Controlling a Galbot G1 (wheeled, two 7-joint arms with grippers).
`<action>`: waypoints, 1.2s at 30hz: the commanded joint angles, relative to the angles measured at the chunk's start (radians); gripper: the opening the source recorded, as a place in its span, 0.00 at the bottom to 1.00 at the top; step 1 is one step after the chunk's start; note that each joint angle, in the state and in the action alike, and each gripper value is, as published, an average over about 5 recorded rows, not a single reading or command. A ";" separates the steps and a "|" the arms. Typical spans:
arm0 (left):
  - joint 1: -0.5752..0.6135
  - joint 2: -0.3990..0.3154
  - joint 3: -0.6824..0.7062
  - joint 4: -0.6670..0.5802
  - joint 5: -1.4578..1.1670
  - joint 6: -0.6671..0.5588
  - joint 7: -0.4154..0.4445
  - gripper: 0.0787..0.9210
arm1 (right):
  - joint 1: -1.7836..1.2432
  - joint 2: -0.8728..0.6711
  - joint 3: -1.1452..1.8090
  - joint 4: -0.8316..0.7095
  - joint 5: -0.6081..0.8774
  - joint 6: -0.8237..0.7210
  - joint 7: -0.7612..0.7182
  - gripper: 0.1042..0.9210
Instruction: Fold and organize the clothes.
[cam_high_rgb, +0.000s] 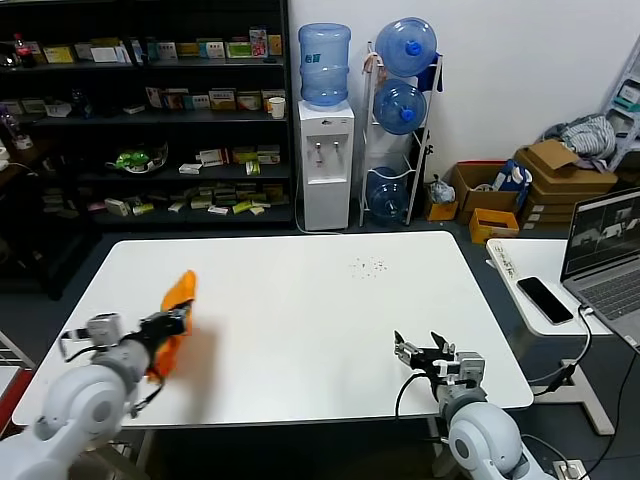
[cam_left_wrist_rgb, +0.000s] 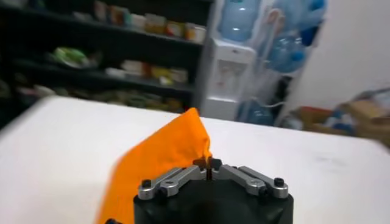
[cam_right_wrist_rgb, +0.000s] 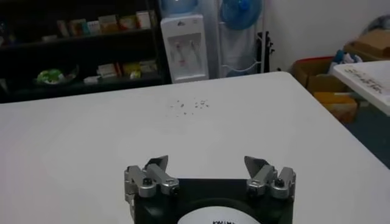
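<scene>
Nearest us, our left gripper (cam_left_wrist_rgb: 208, 163) pinches the bright orange soft-fabric T-shirt (cam_left_wrist_rgb: 159, 156) (bunched, above the white table (cam_high_rgb: 320, 310)); our right gripper (cam_right_wrist_rgb: 207, 164) hovers, jaws spread.

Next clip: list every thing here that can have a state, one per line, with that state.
Bright orange soft fabric T-shirt: bunched, lifted off the table, pinched by the left claw.
Left claw: shut on the shirt.
Right claw: open, empty, low over the table's near right part.
Silver laptop: lid open, screen lit.
Black phone: screen dark.

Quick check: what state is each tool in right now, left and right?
Left tool: shut on the orange T-shirt, held over the table's left side.
Right tool: open, empty, over the table's near right edge.
</scene>
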 joint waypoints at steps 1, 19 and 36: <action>-0.346 -0.263 0.491 0.007 -0.155 0.042 -0.168 0.03 | -0.011 0.003 0.046 0.018 -0.001 -0.002 0.013 0.88; 0.184 -0.268 -0.042 0.024 0.506 -0.212 0.314 0.53 | -0.054 0.020 0.110 -0.067 -0.200 0.311 -0.282 0.88; 0.512 -0.635 -0.400 0.221 0.879 -0.823 0.663 0.88 | -0.259 0.114 0.252 -0.079 -0.346 0.625 -0.475 0.88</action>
